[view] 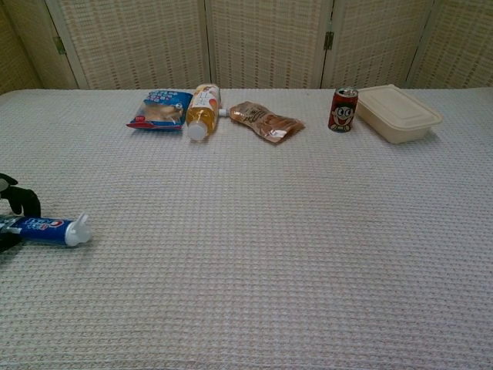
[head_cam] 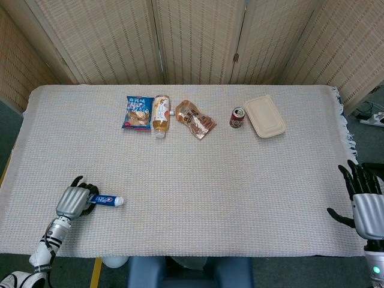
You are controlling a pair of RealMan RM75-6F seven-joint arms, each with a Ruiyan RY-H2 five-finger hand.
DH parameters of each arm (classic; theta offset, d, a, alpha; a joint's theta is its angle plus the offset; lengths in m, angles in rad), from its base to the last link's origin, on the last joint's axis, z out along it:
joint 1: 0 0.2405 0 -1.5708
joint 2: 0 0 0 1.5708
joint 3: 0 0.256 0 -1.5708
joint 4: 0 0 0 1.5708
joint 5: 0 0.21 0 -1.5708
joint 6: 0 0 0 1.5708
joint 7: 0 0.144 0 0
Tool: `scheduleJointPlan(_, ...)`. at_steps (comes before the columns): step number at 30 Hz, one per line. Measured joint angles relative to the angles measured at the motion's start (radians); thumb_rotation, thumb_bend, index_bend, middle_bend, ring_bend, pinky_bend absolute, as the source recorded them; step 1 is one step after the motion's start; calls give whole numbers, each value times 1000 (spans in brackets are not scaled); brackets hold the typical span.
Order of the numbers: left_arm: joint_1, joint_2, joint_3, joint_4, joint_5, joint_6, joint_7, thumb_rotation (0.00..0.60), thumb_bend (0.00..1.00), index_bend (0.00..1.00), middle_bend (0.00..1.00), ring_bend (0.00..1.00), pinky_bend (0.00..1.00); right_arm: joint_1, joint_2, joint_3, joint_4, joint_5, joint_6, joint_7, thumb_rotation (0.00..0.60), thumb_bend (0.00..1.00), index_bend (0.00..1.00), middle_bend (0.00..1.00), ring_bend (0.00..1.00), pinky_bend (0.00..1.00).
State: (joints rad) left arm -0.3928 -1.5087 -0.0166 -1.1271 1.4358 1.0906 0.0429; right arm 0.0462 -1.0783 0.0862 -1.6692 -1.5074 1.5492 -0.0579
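Our left hand (head_cam: 75, 201) fingers clamp the toothpaste tube (head_cam: 108, 200) lying on the desk (head_cam: 210, 180); right hand (head_cam: 366, 207) fingers spread, empty.

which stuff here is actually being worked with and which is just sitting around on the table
In hand:
- toothpaste tube, lying on the cloth, its tail end gripped by the left hand

Lying about, in a row at the far side:
- blue snack bag
- juice bottle on its side
- brown snack packet
- red can, upright
- lidded beige box

The right hand holds nothing, fingers apart, off the table's right edge.
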Motion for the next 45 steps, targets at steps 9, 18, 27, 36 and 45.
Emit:
scheduleJointPlan(9, -6, -33, 11, 114, 77, 72, -174, 600, 683, 679, 648, 540, 382, -3, 4, -1, -17, -6, 5, -15, 600, 125, 0, 0, 45, 0)
scheduleJointPlan(18, -50, -38, 13, 155, 190, 195, -362, 600, 741, 732, 711, 622, 536, 20, 31, -12, -55, -67, -14, -1, 600, 124, 0, 1, 63, 0)
scheduleJointPlan(27, -125, 38, -7, -48, 219, 171, -315, 600, 765, 738, 744, 647, 583, 126, 101, -2, -177, -137, -132, -14, 600, 129, 49, 52, 78, 0)
scheduleJointPlan(36, -217, 106, -63, -295, 169, 50, -197, 600, 802, 752, 775, 669, 593, 275, 117, 39, -275, -152, -297, 35, 600, 241, 246, 79, 86, 0)
scheduleJointPlan(45, -271, 127, -101, -457, 100, -30, -82, 600, 812, 751, 779, 669, 592, 403, 91, 99, -354, -42, -449, -95, 600, 242, 327, 87, 66, 0)
